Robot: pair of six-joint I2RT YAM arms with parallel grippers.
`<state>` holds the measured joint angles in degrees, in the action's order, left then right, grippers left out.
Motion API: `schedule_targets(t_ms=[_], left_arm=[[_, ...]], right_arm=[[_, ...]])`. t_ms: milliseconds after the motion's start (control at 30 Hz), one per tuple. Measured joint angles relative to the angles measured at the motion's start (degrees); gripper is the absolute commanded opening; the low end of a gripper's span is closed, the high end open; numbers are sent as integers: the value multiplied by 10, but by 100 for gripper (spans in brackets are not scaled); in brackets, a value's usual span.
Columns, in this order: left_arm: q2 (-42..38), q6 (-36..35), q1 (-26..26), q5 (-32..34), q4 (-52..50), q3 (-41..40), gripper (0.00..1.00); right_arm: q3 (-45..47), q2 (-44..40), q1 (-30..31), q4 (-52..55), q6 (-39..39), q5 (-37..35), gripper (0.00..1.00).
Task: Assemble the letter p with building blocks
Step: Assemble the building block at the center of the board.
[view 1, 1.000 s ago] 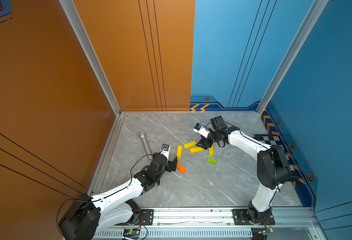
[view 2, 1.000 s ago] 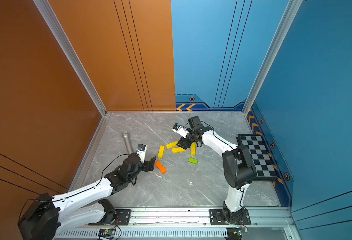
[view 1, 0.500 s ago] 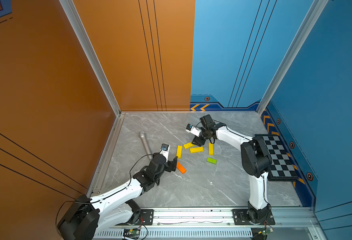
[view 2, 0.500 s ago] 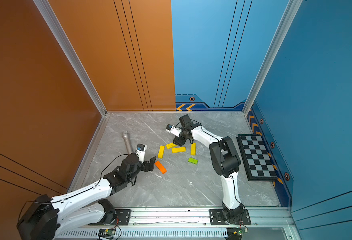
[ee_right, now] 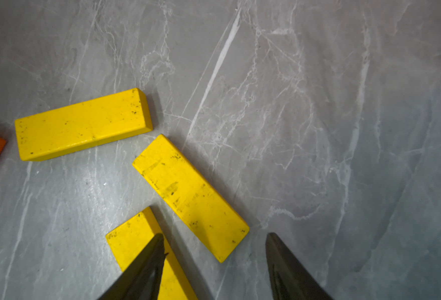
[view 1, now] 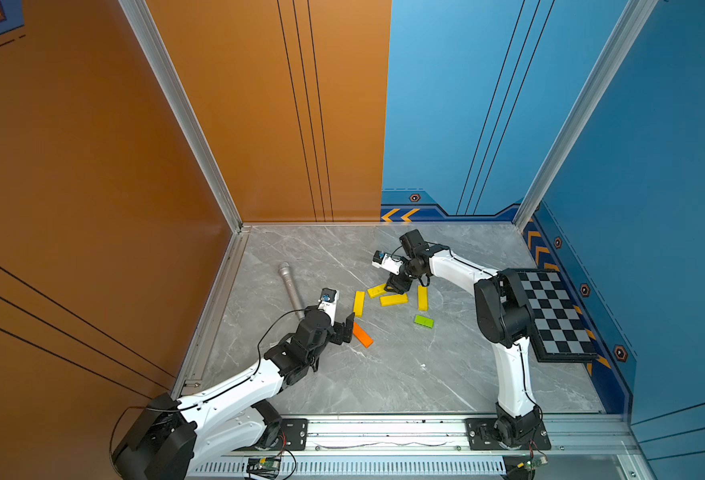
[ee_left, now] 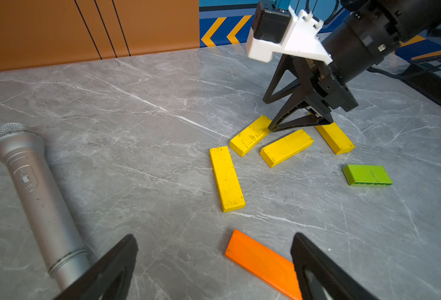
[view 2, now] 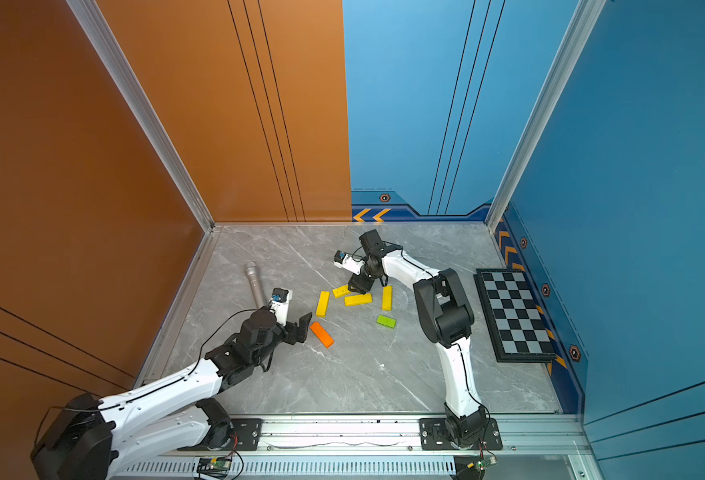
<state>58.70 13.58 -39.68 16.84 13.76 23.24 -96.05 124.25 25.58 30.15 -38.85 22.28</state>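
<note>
**Both top views.** We list six building blocks lying flat and loose on the grey marble table.
- Four yellow bars sit clustered mid-table.
- The shorter green bar lies near them, on the side toward the arm bases.
- The orange bar lies slanted, apart from the rest.
- The left gripper is spread wide and holds nothing, with one finger at the orange bar's end.
- The right gripper points down over the tilted yellow bar.
- A silver microphone and a chequered board lie at the sides.

**Left wrist.**
- We note the orange bar lying partly between the left gripper's parted fingers, ungripped.
- The yellow paint is scuffed with black specks.
- The green bar is ridged along one edge.

**Right wrist.**
- The right gripper stands parted astride one end of the tilted yellow bar, with gaps on both sides and nothing clamped.
- One finger overlaps the lowest yellow bar in view.
</note>
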Motion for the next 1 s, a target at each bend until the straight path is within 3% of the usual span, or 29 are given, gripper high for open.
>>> schedule_targets(t_ms=[400,1000], left_arm=[[-4,10,7,-4,2,-5,94],[-3,19,19,-4,2,-5,94]], right_arm=[[-50,50,17,48,-27,-16,61],[-79,60,25,85,-53,-31,57]])
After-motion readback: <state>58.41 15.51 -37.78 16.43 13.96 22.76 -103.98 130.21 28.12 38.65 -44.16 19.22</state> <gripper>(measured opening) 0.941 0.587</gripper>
